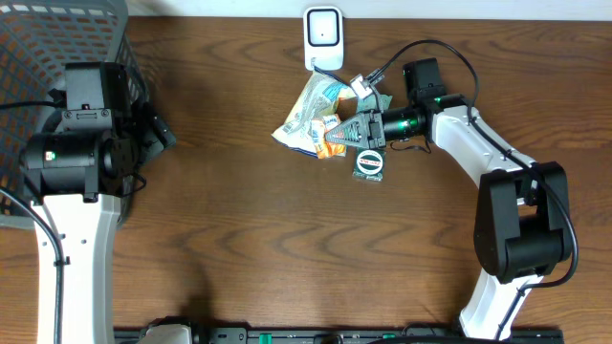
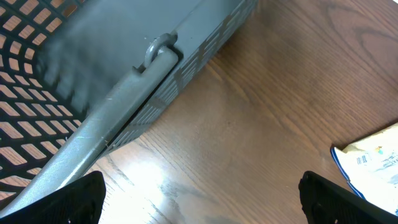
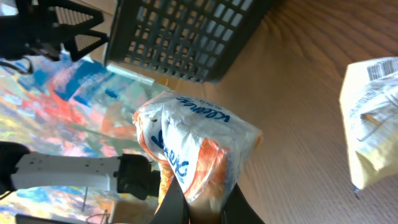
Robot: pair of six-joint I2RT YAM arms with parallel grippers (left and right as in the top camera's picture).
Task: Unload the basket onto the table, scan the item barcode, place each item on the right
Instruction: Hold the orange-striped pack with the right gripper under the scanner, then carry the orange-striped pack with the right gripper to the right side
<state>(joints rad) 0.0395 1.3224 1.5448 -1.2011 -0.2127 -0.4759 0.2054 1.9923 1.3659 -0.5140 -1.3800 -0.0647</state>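
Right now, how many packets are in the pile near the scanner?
3 show: a pale packet by the scanner, an orange-and-white packet held in the right pincer, a dark green packet below it. More may hide underneath.

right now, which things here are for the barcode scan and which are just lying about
For the job: white scanner; orange and white packet, held in the right gripper.
Lying about: grey basket; round green item; pale pouches beside the packet.
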